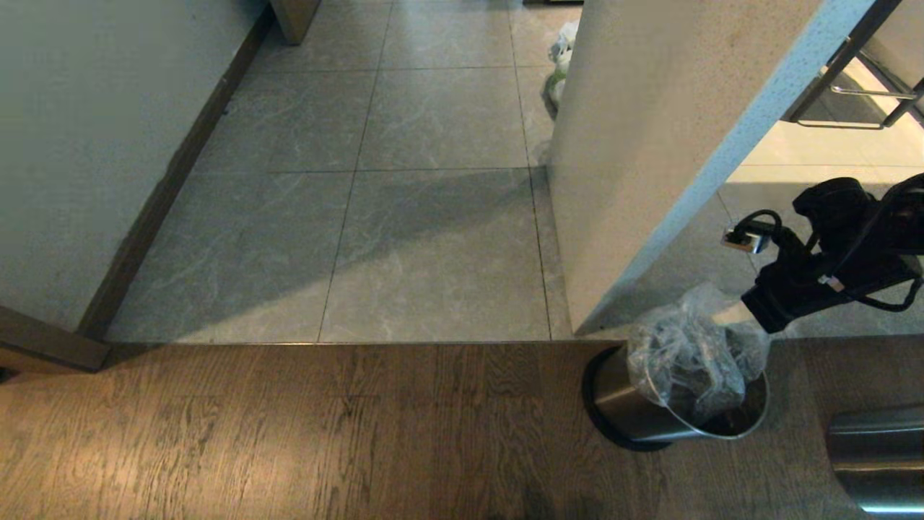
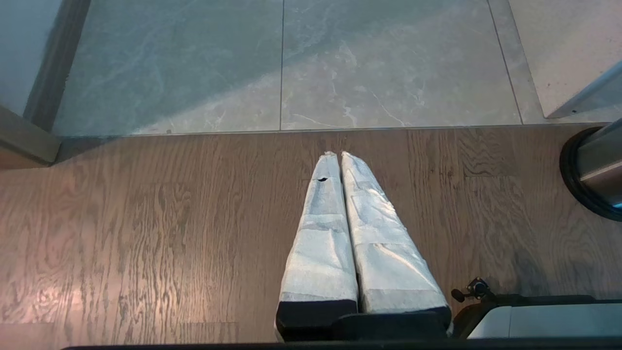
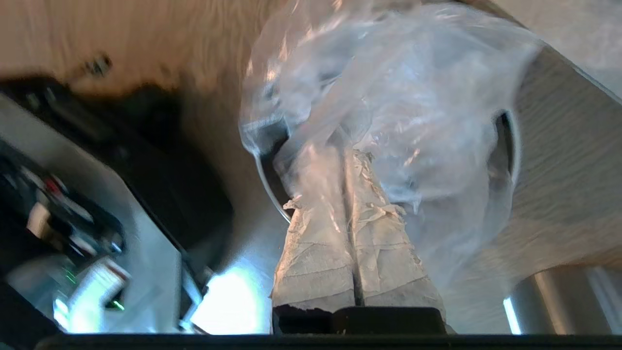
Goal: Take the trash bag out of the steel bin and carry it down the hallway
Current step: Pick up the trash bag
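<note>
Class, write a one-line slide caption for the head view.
Right gripper just opening at the trash bag in the steel bin beside the tiled hallway.

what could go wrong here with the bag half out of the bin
1. The right gripper is just opening at thin plastic of the trash bag, which may slip or tear.
2. The steel bin stands upright, but the bag's lower part is still inside, so more pulling could tip it over.
3. The wall corner stands close beside the bin, so the bag could snag there.

Crinkled clear trash bag [image 1: 686,354] bunched above steel bin [image 1: 635,412], bin on wood floor
</note>
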